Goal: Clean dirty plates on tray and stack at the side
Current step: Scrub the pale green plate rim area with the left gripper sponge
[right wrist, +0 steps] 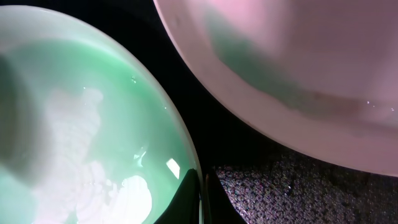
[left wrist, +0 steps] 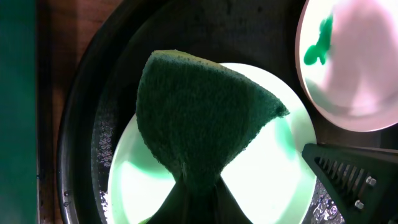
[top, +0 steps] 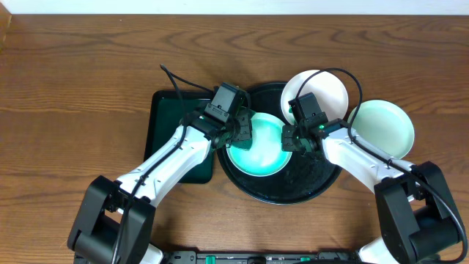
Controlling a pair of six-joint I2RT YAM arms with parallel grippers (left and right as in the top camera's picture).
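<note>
The wooden table (top: 73, 88) directly supports three items: a round black tray (top: 297, 189) at centre, a rectangular dark green tray (top: 165, 121) just beside its left edge, and a mint green plate (top: 385, 128) to its right.

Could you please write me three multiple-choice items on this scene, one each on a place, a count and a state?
1. Where is the sponge?
A. In a bucket.
B. Inside a cup.
C. Over the mint plate in the black tray.

2. How many plates show?
A. Three.
B. Two.
C. Five.

3. What state is the white plate in?
A. Spotless.
B. Marked with a green smear.
C. Upside down.

Key:
1 C, the left wrist view shows it above that plate.
2 A, the overhead view shows two mint and one white.
3 B, the smear shows near its rim.
</note>
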